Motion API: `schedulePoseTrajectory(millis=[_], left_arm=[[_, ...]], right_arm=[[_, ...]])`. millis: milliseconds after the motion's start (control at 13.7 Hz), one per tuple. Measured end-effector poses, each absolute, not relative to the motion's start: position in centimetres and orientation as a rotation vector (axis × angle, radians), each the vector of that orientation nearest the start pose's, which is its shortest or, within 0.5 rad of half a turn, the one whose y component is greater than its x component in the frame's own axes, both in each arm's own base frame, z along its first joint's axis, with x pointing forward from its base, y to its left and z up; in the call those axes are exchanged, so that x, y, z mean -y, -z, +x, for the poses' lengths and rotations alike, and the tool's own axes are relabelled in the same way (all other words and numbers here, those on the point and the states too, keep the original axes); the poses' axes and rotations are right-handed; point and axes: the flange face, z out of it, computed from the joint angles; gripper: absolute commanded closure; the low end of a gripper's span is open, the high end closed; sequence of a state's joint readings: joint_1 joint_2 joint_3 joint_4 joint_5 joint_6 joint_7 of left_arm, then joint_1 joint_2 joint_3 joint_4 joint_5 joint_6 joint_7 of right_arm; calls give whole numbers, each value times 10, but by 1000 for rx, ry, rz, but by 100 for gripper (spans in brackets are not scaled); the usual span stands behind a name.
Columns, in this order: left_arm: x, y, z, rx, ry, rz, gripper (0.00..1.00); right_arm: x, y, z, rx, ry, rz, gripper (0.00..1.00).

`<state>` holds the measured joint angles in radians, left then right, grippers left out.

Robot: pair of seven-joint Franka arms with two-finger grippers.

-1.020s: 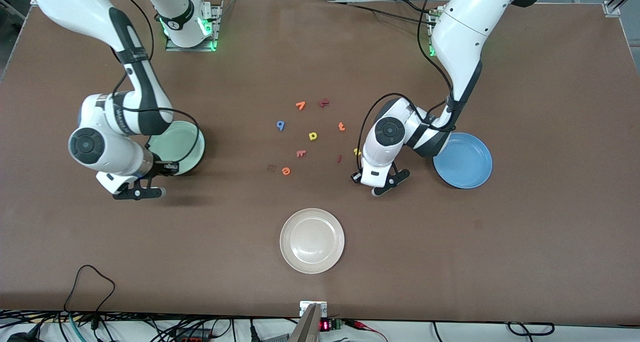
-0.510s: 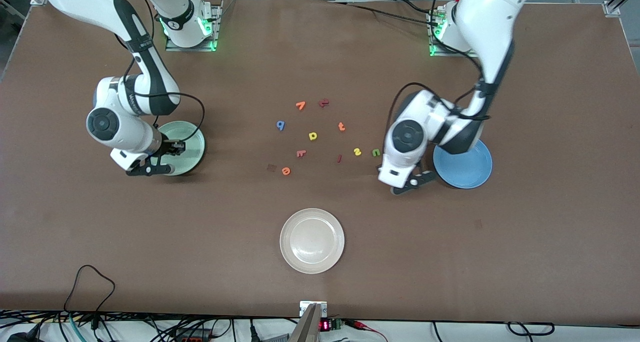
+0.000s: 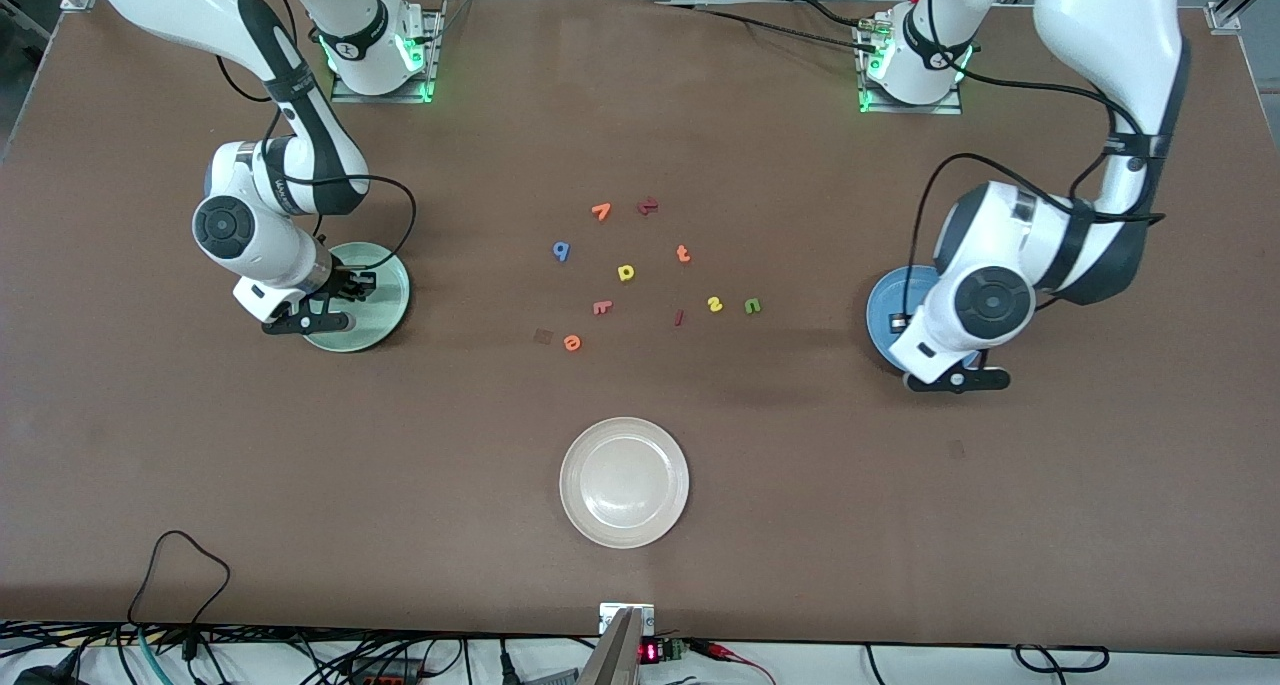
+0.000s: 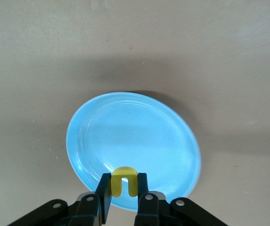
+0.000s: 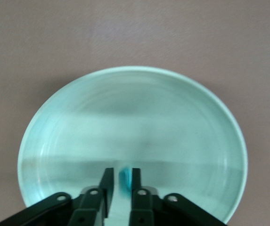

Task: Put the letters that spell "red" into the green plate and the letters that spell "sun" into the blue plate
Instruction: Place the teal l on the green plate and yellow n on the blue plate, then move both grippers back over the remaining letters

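Observation:
My left gripper (image 3: 955,380) hangs over the rim of the blue plate (image 3: 885,310), shut on a yellow "u" (image 4: 124,175). The right gripper (image 3: 318,318) hovers low over the green plate (image 3: 385,275). Its fingers stand slightly apart, and a teal letter (image 5: 125,178) lies against one finger with a gap on its other side. On the table between the plates lie the blue "d" (image 3: 561,251), orange "e" (image 3: 572,342), yellow "s" (image 3: 714,304) and dark green "n" (image 3: 752,306). Both plates look bare inside.
Other letters lie among them: a yellow "d/p" shape (image 3: 626,272), a pink "r"-like one (image 3: 601,307), an orange "t" (image 3: 683,254) and several more. A cream plate (image 3: 624,482) sits nearer the front camera.
The left arm swung from beside the letters to the blue plate with the "u". The right gripper moved in over the green plate and its fingers parted slightly.

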<state>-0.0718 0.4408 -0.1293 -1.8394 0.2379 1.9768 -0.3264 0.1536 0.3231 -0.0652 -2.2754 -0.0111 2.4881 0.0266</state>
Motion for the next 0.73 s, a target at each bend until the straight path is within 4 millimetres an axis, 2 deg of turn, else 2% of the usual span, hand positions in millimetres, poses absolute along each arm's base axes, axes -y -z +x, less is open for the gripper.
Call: schedulePoseTrajectory(millis=[146,219,364,437,583,728], left_arm=[[75,-234,587,-47,-289,-2959,84],[65,-218,578,-65,-252,-2984,79],[57,-198,563,-89,-226,-3008,14],[58,-195,560,-107,-225,-3011,1],[63,-200,561,-126,-208,-3015,0],[69,-218,566,-139,-154,-3020,0]], right_arm=[[-42,-222,530,102,-102,-3167,0],[-44,-236,534,106,-61,-3165,0],[-59,-266,542,145,-20,-3157,0],[-76,-276,543,192,-11,-3150,0],[-128,-279,537,330,-8,-3127,0],[-186,-275,524,472,-14,-3099,13]])
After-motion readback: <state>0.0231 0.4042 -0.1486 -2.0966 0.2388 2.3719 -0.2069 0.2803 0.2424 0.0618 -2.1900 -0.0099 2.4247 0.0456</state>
